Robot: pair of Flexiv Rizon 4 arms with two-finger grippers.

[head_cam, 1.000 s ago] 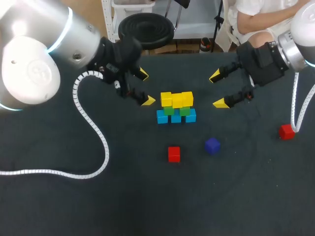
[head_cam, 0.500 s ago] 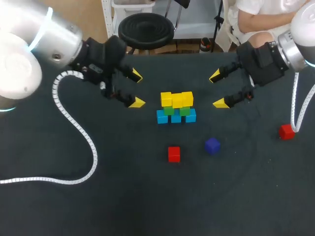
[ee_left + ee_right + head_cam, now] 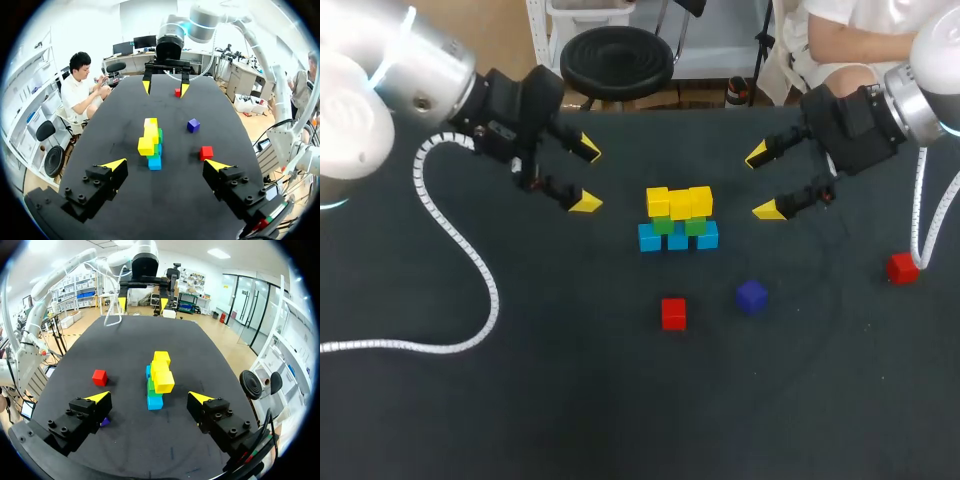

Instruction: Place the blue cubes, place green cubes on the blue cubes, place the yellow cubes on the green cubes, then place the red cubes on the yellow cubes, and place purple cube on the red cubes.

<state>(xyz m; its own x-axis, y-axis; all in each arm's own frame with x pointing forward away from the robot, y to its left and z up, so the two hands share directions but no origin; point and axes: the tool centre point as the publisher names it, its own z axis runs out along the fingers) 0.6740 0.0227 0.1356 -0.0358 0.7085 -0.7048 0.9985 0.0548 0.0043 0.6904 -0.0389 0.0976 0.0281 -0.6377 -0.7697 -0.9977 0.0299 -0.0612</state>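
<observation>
Both grippers are hanging released and empty over the tabletop [image 3: 570,400]. The left gripper [image 3: 587,177] is hovering beside the stack on its left and the right gripper [image 3: 763,182] on its right, each with its yellow tips standing wide apart and touching nothing.

Between them the stack is sitting three layers high: blue cubes [image 3: 678,238] on the tabletop, green cubes [image 3: 680,225] on those, yellow cubes [image 3: 678,201] on top. The red layer is not yet begun. The middle red cube [image 3: 673,313] is lying loose in front of the stack, with the purple cube [image 3: 751,296] near it. The right-hand red cube [image 3: 901,268] is lying well apart, towards the tabletop's right edge.

The red cubes are looking like small, stiff, light blocks with flat, smooth faces, so a modest squeeze is probably going to be enough. A pinch across corners would likely be slipping or twisting the block. The sound hold is from above, on two opposite side faces at about mid-height, with the fingers square to those faces and the bottom face left free for setting down. The middle red cube is lying with open room on every side.

The stack is seeming the delicate part: the yellow row is overhanging the narrower green row, so a sideways nudge could be toppling it.
</observation>
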